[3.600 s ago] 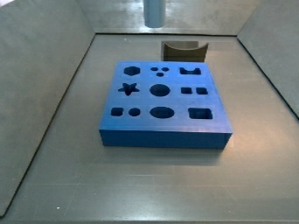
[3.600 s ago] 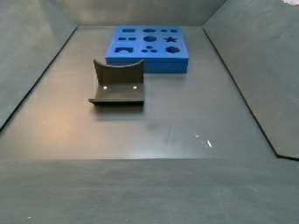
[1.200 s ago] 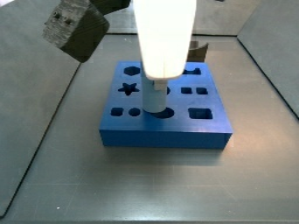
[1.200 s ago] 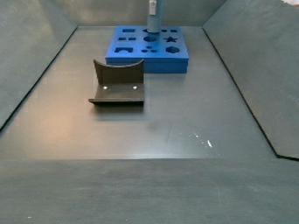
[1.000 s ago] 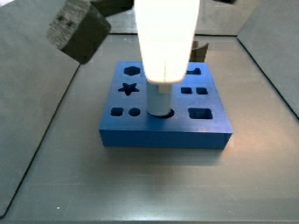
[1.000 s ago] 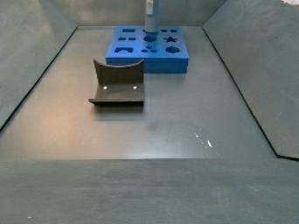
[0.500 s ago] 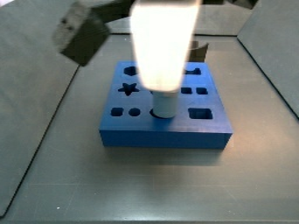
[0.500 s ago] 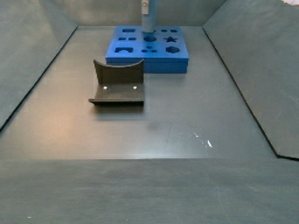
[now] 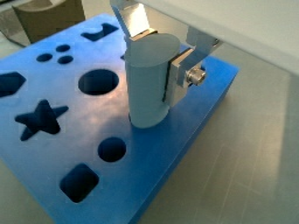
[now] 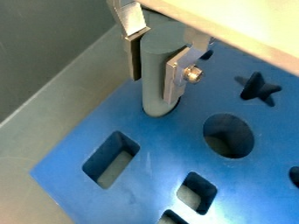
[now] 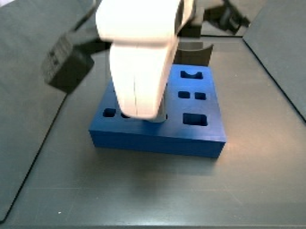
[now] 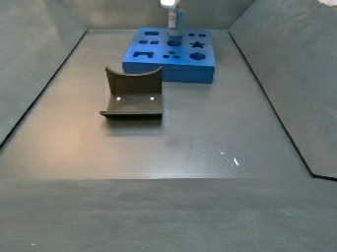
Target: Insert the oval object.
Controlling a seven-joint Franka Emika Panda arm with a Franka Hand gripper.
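Gripper (image 10: 156,51) over blue block (image 10: 140,166), clamped on the oval object (image 10: 159,79).
Fixture (image 12: 133,94) left and well apart; peg upright between silver fingers (image 9: 135,19), lower end apparently entering a hole, seating unclear.

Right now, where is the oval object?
In both wrist views the oval object stands upright between the tool's fingers, its lower end in the blue block.

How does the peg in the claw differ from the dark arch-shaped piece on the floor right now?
The oval object is pale grey-blue, slim and upright; the dark arch-shaped block is near black, wide and low. The oval object is clamped in the claw with its lower end at the blue block; the arch-shaped block sits alone on the floor, apart from the blue block.
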